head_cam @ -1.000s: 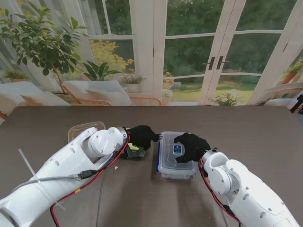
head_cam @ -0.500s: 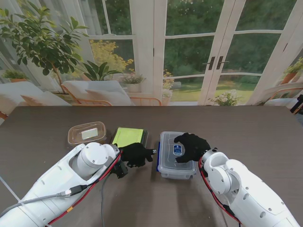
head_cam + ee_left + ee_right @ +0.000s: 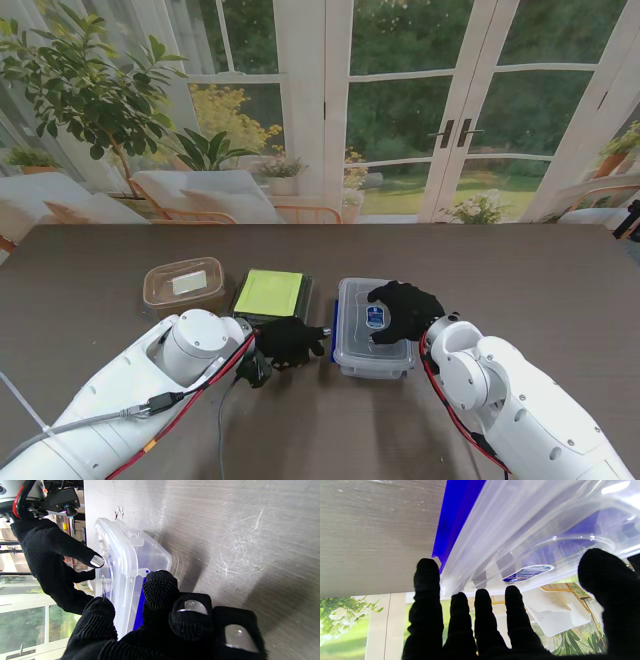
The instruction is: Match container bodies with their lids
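Beyond dark wooden table, glass doors, leafy plant, garden.

Glossy clear plastic container on a scratched, matt table.

**Colours and patterns, current frame**

Table: dark brown, fine horizontal grain; pale grey with scratches in the left wrist view.
Clear container: transparent, colourless lid, 1 blue strip along its left edge, 1 small blue-and-white oval label on top.
Green container: lime-green top, dark rim.
Small tub: clear with a tan tint, pale patch in its centre.
Left hand and right hand: black knit gloves; silver fingertip pads.
Arms: white shells, red and black cables.
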Available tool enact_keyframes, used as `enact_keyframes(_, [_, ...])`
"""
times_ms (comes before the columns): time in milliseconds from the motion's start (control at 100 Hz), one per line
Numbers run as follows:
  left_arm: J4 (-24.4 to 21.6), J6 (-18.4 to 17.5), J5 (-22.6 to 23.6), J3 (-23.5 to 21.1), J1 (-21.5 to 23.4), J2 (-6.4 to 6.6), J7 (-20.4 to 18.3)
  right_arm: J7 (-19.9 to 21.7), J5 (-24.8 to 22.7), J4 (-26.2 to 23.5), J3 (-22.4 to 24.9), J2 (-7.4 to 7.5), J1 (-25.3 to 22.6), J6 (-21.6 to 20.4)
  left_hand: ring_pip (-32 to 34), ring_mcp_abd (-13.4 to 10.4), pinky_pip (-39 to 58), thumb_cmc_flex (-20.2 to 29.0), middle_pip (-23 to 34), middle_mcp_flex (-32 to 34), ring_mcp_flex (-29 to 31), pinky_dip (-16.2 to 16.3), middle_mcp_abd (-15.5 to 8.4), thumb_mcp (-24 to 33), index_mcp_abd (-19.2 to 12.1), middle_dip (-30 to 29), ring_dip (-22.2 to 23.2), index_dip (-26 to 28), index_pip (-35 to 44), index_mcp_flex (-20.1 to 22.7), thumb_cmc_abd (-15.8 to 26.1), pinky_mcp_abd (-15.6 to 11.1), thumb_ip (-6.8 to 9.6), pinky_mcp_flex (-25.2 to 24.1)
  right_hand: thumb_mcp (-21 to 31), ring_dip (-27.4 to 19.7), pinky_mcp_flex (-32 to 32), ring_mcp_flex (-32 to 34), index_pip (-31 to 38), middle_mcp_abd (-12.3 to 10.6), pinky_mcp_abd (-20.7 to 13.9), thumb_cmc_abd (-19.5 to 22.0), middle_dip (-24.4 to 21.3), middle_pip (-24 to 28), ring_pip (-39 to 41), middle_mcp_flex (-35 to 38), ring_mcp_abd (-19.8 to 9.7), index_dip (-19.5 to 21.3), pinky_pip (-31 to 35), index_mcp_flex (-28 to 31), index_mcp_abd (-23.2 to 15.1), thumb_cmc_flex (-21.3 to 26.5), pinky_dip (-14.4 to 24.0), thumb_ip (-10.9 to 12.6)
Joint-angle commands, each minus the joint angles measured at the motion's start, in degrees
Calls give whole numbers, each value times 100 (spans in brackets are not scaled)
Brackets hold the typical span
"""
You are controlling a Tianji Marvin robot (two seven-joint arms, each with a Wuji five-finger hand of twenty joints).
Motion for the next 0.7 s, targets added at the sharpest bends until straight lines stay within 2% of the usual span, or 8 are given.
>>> enact_keyframes(0, [71, 7, -33, 50, -7, -48, -160, 160, 10, 121, -61, 11, -115, 1, 133, 107, 1412, -79, -56, 134, 187, 43, 362, -109, 98, 102, 51, -32, -55, -129, 248, -93, 84, 125, -2, 251, -2910, 512, 11, -58, -138, 37, 51, 73, 755, -77, 349, 89, -67, -139, -52, 42, -55, -69])
enact_keyframes(120, [150, -35, -107, 105, -39, -66, -198, 156, 16, 122, -67, 11, -116, -2, 81, 149, 1371, -76, -140, 129, 187, 32, 265, -112, 98, 191, 65, -36, -47, -123, 254, -43, 85, 120, -1, 251, -2911, 512, 7, -46, -135, 40, 51, 72, 754, -79, 344, 88, -68, -143, -46, 43, -56, -68])
enact_keyframes(140, [158, -43, -116, 114, -42, -67, -205, 156, 16, 121, -68, 11, -116, -3, 80, 149, 1371, -82, -62, 141, 188, 33, 561, -112, 98, 241, 67, -37, -50, -127, 257, -42, 85, 120, -4, 252, -2911, 514, 7, -50, -137, 48, 51, 71, 755, -80, 346, 88, -68, -141, -49, 36, -56, -69])
enact_keyframes(220, [189, -63, -141, 146, -58, -71, -231, 155, 17, 121, -69, 11, -119, -4, 78, 149, 1371, -95, -18, 127, 188, 34, 145, -114, 111, 202, 72, -38, -51, -131, 263, -42, 85, 120, -5, 252, -2914, 510, 5, -58, -137, 42, 51, 70, 753, -82, 348, 88, -68, -145, -50, 41, -57, -68])
enact_keyframes(410, [361, -70, -272, 216, -128, -102, -324, 156, 23, 119, -69, 10, -125, 1, 64, 160, 1359, -116, -53, 134, 187, 30, 491, -116, 156, 217, 73, -49, -77, -214, 284, -30, 87, 119, -9, 251, -2917, 507, 2, -49, -141, 52, 50, 68, 750, -83, 368, 88, -70, -143, -56, 40, -58, -66])
enact_keyframes(430, [385, -71, -292, 222, -134, -108, -328, 156, 24, 119, -69, 10, -125, 2, 64, 161, 1355, -111, -129, 131, 188, 28, 260, -116, 161, 188, 75, -51, -81, -227, 283, -26, 87, 118, -9, 251, -2916, 507, 2, -50, -142, 53, 51, 69, 750, -82, 368, 88, -70, -143, -54, 40, -57, -66])
enact_keyframes(460, [424, -73, -325, 229, -143, -118, -339, 157, 24, 120, -68, 10, -126, 3, 63, 161, 1347, -103, -141, 150, 188, 24, 563, -112, 147, 195, 75, -55, -92, -255, 284, -20, 88, 117, -8, 251, -2919, 508, 1, -50, -143, 50, 51, 70, 750, -81, 365, 88, -71, -145, -51, 42, -58, -65])
enact_keyframes(690, [661, -125, -500, 282, -217, -176, -419, 187, 25, 114, -62, 16, -135, 1, 31, 171, 1292, -88, -101, 137, 187, -15, 390, -118, 89, 320, 89, -67, -112, -328, 306, 46, 89, 111, -15, 251, -2923, 499, 7, -49, -148, 52, 51, 69, 747, -88, 354, 91, -73, -128, -54, 47, -59, -63])
